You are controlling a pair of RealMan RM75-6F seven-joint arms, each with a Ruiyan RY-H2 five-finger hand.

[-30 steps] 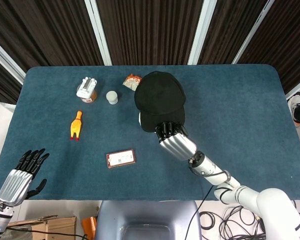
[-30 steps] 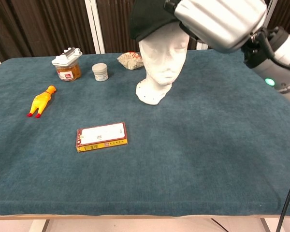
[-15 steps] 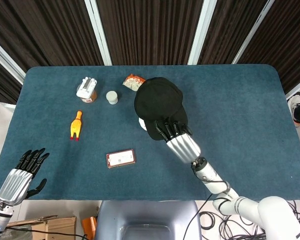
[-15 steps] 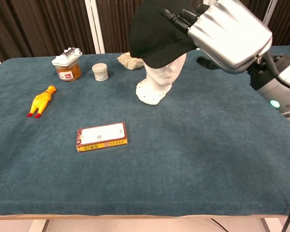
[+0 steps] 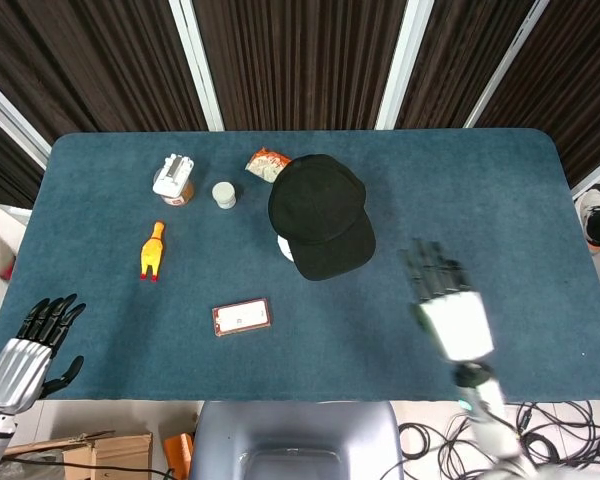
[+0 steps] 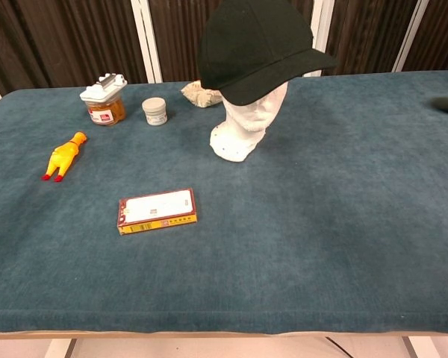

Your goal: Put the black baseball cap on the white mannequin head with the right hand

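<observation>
The black baseball cap (image 5: 320, 215) (image 6: 257, 46) sits on the white mannequin head (image 6: 246, 119), covering its top with the brim over the face. Only a sliver of the mannequin head (image 5: 284, 246) shows below the cap in the head view. My right hand (image 5: 445, 300) is blurred, off to the right of the cap and apart from it, fingers spread, holding nothing. My left hand (image 5: 25, 350) hangs open off the table's near left corner. In the chest view only a dark blur at the far right edge hints at the right hand.
On the blue table (image 5: 500, 210) lie a jar with a white lid (image 5: 173, 179), a small grey pot (image 5: 224, 194), a snack packet (image 5: 266, 162), a yellow rubber chicken (image 5: 153, 250) and a flat red-edged box (image 5: 241, 317).
My right hand let go of the cap's brim and pulled back to the right and toward the near edge. The cap stays on the mannequin head. My left hand rose slightly.
</observation>
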